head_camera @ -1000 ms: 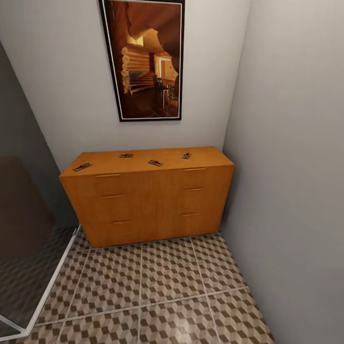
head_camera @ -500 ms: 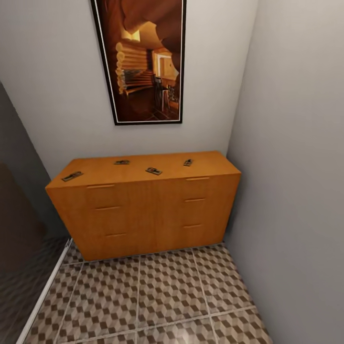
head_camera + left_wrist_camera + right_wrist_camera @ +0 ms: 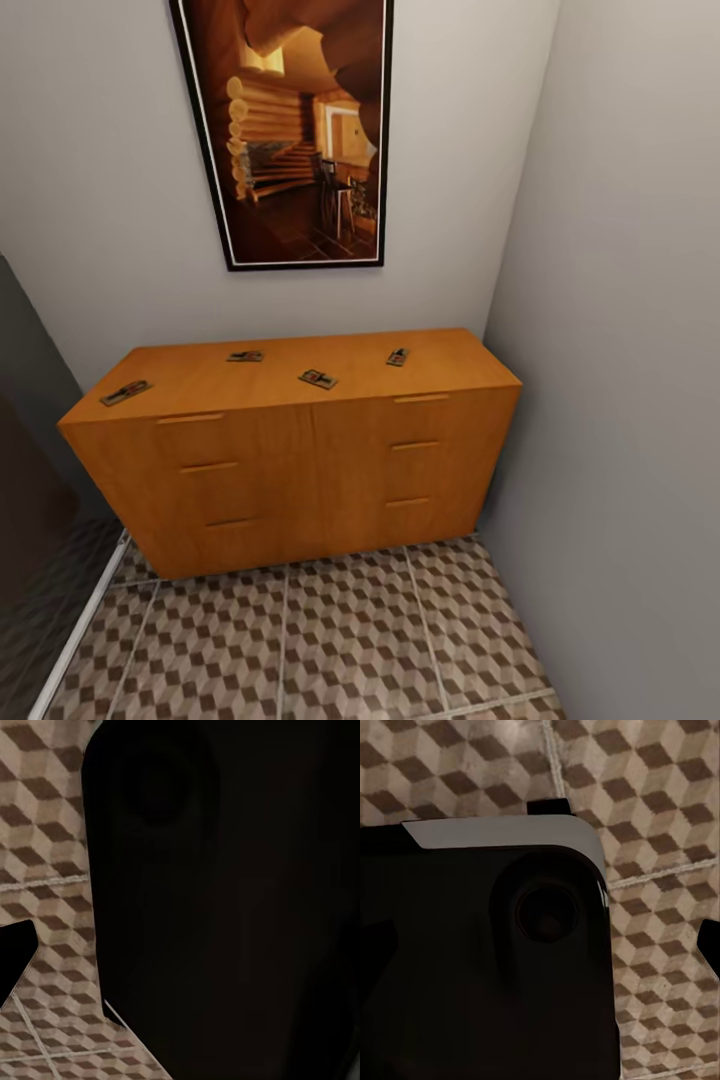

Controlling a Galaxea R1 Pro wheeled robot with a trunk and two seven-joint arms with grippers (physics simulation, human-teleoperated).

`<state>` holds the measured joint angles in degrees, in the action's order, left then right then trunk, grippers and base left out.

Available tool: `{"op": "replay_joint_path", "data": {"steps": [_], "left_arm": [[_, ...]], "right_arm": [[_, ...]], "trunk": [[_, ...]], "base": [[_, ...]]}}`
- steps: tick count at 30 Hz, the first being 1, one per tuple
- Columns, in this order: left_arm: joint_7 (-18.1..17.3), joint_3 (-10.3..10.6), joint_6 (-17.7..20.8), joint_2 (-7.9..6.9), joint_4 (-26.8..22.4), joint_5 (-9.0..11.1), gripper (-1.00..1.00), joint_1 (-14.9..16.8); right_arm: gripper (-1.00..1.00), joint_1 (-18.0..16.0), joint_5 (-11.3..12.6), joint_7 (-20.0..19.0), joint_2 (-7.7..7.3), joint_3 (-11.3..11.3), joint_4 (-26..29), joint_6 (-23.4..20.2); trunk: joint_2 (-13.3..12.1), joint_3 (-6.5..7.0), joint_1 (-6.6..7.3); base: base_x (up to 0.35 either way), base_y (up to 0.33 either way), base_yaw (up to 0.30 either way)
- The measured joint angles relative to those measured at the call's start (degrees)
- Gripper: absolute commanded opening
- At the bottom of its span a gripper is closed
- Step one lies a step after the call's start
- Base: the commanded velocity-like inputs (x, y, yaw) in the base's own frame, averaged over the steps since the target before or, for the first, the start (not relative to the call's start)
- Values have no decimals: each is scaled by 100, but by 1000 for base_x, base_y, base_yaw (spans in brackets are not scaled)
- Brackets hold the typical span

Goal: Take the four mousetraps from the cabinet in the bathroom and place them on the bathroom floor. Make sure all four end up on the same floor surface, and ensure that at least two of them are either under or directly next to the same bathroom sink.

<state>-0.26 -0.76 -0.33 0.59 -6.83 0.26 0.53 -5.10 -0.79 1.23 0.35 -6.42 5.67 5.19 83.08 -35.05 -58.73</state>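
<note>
Mousetraps (image 3: 318, 379) tiny atop cabinet (image 3: 300, 470)

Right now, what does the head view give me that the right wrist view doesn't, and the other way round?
Head view alone: the orange-brown cabinet against the wall, with all four mousetraps lying apart on its top: the far-left mousetrap, the back mousetrap, the middle mousetrap and the right mousetrap. A framed picture hangs above.

Right wrist view alone: a dark, rounded part of the robot's own body with a pale top edge, seen close.

Both: the cube-patterned bathroom floor, also at.
</note>
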Motion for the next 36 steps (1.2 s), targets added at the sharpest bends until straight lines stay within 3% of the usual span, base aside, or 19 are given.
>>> {"op": "replay_joint_path", "data": {"steps": [20,31,34,35,36], "left_arm": [[10,-11,-73,5,5,9,100,0],[17,-8,-73,25,32,4,100,0],[15,-6,-73,32,37,2,100,0],[14,-5,-73,34,39,2,100,0],[3,1,-71,76,20,-3,100,0]], "right_arm": [[100,0,-38,34,15,9,-7,-11],[100,0,-272,15,-2,161,-29,-22],[100,0,-413,16,16,213,-31,-20],[100,0,-567,14,29,287,-31,-18],[100,-61,-1070,37,75,492,40,-188]], "trunk": [[0,0,0],[0,0,0],[0,0,0],[0,0,0],[0,0,0]], "base": [[41,0,0],[0,0,0],[0,0,0],[0,0,0],[0,0,0]]}}
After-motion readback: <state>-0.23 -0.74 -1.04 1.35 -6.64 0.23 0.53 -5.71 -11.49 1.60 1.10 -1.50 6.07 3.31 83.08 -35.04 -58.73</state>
